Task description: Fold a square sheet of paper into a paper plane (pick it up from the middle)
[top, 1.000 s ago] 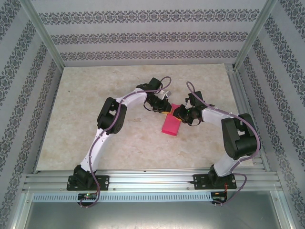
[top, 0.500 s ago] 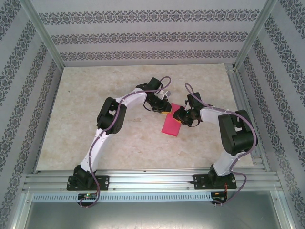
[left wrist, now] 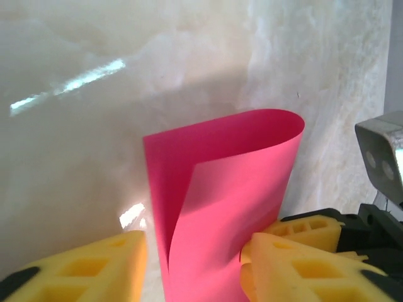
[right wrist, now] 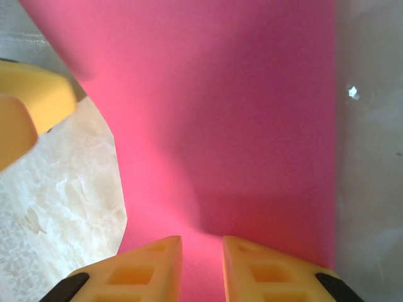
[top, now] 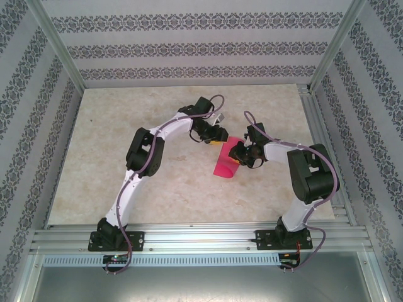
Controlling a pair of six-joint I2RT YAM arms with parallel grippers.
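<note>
Curling sheet of paper (left wrist: 233,207): bent into a loose loop. The rounded bend lies beyond the left fingertips, one flap stands between them, and the flat part runs ahead of the right fingertips.
Left gripper (left wrist: 195,251): fingers apart, one on each side of the flap, neither visibly pressing it.
Right gripper (right wrist: 201,242): fingers almost together with a thin slit between; I cannot tell whether they nip the sheet.
Risk, spring-back: nothing pins the bend, so the loop would likely unroll uncreased.
Risk, skew: pressing before the edges line up would set a crooked crease.
Risk, clash: the two sets of fingers sit just beside each other across the sheet.
Edges: the flap's free edge stands off the table (left wrist: 75,157), just inside the left fingers.
Room: bare table beyond both fingertips and outward of each gripper, but little between them.
</note>
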